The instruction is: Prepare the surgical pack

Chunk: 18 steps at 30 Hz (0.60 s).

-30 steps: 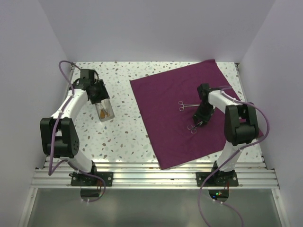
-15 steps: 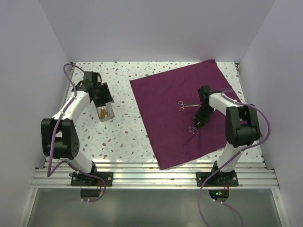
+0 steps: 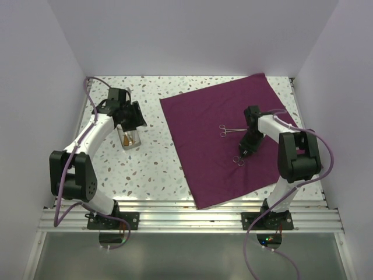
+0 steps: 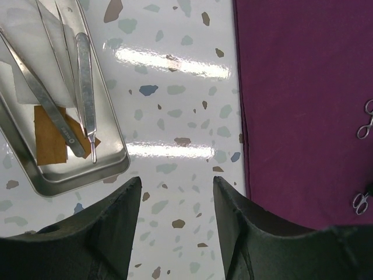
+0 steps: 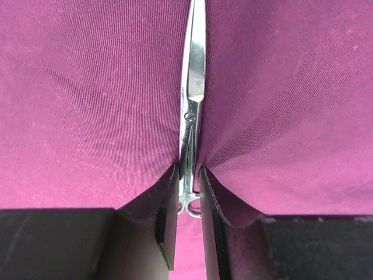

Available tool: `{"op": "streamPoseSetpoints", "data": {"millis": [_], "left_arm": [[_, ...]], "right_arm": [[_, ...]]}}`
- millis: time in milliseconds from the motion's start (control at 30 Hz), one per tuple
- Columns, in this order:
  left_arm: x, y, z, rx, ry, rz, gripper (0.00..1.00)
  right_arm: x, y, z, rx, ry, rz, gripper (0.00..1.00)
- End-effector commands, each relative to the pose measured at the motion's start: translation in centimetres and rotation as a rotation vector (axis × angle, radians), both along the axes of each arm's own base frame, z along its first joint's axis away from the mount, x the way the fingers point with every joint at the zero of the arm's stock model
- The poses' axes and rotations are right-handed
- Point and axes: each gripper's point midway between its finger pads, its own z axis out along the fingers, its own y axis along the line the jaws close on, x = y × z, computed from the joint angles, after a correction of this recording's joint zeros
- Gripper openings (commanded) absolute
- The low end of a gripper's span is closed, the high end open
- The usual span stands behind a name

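Surgical pack's [image 3: 204, 128] slim steel scissors [image 5: 193, 99], stiff, light and slippery, lie on soft plum-purple cloth [image 5: 87, 87]. The right gripper [image 5: 189, 172] is clamped on their shank. The left gripper [image 4: 176, 182] gapes empty.

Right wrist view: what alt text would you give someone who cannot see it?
The right gripper pinches slim steel scissors between its two dark fingers. The scissors lie on a plum-purple cloth that fills the view, tips pointing away from the camera.
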Motion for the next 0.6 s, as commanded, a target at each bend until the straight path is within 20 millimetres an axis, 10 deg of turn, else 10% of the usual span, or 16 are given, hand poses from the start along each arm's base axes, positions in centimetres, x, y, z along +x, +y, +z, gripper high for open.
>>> {"op": "streamPoseSetpoints", "data": {"millis": [0, 567], "left_arm": [[-0.1, -0.1, 2.0, -0.008, -0.048, -0.002, 0.56], [0.6, -0.8, 0.8, -0.028, -0.022, -0.03, 0.56]], "right_arm": [[1.1, 0.4, 2.8, 0.014, -0.087, 0.013, 0.24], [0.5, 1.8, 2.0, 0.056, -0.052, 0.003, 0.32]]}}
